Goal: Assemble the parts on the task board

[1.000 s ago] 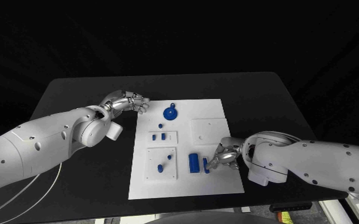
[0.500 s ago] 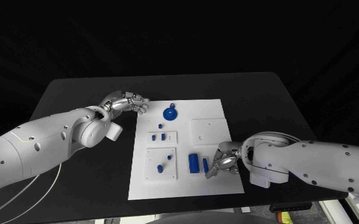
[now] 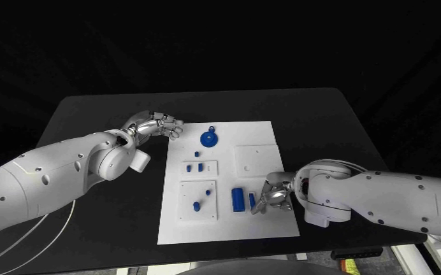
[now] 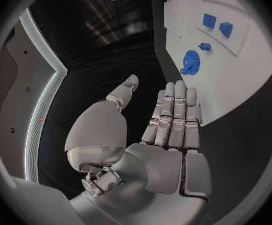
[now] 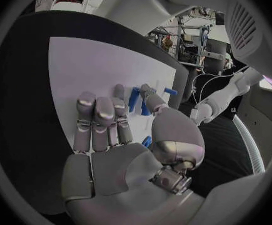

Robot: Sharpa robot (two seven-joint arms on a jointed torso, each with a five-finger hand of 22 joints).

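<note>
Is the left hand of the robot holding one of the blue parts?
No, the left hand holds nothing: its fingers are stretched out and apart above the black table, beside the task board.

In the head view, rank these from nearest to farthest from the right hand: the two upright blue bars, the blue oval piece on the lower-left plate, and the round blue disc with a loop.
1. The two blue bars, just beside the right hand, toward the board's middle.
2. The blue oval piece, farther across, on the lower-left plate.
3. The round blue disc, up at the board's far end, near the left hand.
</note>
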